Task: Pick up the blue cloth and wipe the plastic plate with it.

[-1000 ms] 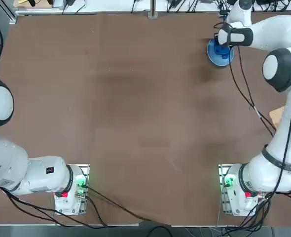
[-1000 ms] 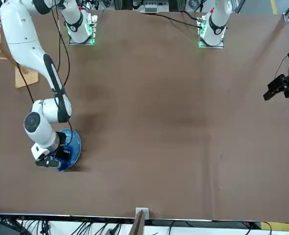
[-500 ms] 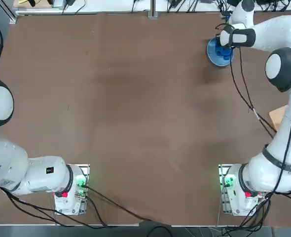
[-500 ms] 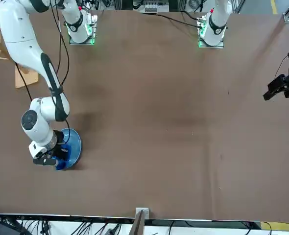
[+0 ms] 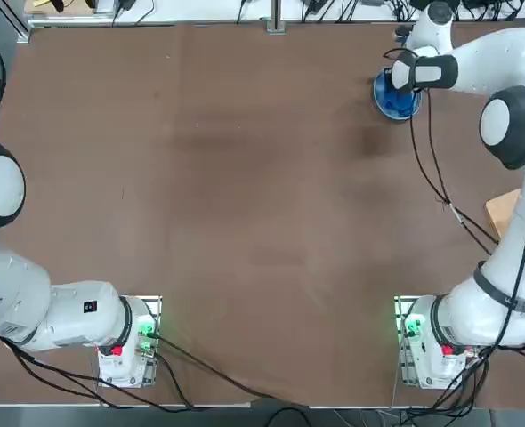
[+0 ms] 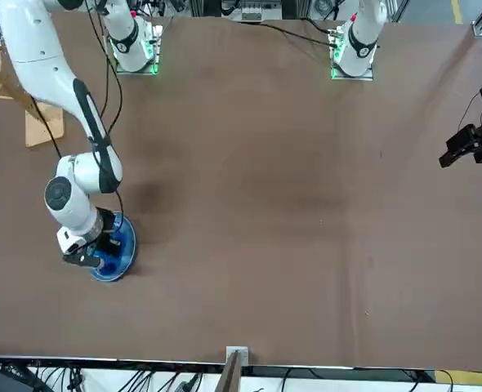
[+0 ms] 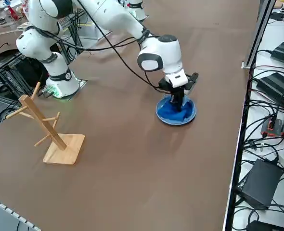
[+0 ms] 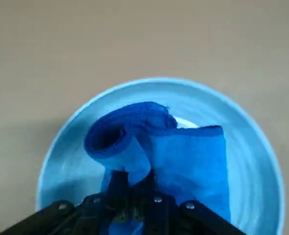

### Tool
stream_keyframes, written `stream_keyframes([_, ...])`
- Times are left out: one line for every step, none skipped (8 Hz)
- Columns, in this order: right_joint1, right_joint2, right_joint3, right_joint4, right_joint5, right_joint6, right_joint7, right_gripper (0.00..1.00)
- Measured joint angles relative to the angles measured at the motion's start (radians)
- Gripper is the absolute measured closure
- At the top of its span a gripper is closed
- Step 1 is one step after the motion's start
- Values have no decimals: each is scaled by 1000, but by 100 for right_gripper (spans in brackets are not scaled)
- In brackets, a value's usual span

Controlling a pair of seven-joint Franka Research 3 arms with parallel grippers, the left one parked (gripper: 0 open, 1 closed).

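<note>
Royal-blue cloth (image 8: 159, 147) — soft, crumpled, one end rolled into a loose tube, the other spread flatter — lying inside the plastic plate (image 8: 242, 127), pinched at one edge. Pale blue, round, shallow raised rim, flat on the brown table near its far right corner — plate (image 7: 162, 117) upright, cloth (image 7: 176, 109) covering much of its middle.
</note>
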Motion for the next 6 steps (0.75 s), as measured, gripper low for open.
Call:
stream_keyframes([18, -2, -3, -1, 0, -6, 11, 96])
stream_keyframes([32, -1, -5, 2, 1, -7, 21, 96])
stream_keyframes([39, 4, -8, 12, 2, -11, 25, 96])
stream_keyframes([41, 12, -7, 28, 2, -21, 25, 96])
stream_keyframes([41, 26, -6, 51, 2, -26, 23, 96])
stream_keyframes([35, 42, -4, 77, 3, -28, 8, 96])
